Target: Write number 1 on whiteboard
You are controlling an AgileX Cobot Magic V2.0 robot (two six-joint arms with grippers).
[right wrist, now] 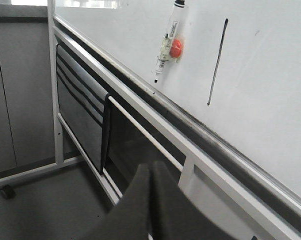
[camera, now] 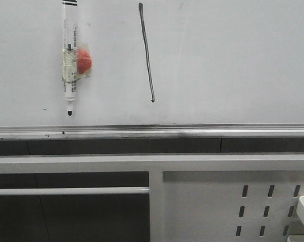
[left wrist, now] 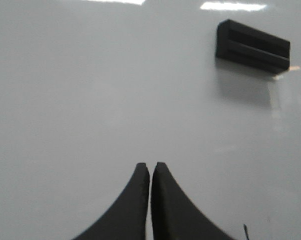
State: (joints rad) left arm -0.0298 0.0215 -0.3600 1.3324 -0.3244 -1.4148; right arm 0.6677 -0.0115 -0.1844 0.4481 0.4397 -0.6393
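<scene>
The whiteboard point(camera: 217, 65) fills the upper part of the front view, with a silver rail along its lower edge. The number 1 point(camera: 147, 53) is a long black stroke with a small hook at its lower end. It also shows in the right wrist view point(right wrist: 218, 62). A white marker with a black cap point(camera: 69, 58) hangs tip-down on the board, held by a red magnet point(camera: 84, 60). My left gripper point(left wrist: 150, 167) is shut and empty close to the board point(left wrist: 115, 90). My right gripper point(right wrist: 153, 167) is shut and empty, low beside the board's stand. Neither gripper shows in the front view.
A black eraser block point(left wrist: 253, 46) sits on the board in the left wrist view. Below the rail point(camera: 152, 132) is a white frame with a slotted metal panel point(camera: 268, 204). The stand's leg and a caster point(right wrist: 8, 191) rest on the grey floor.
</scene>
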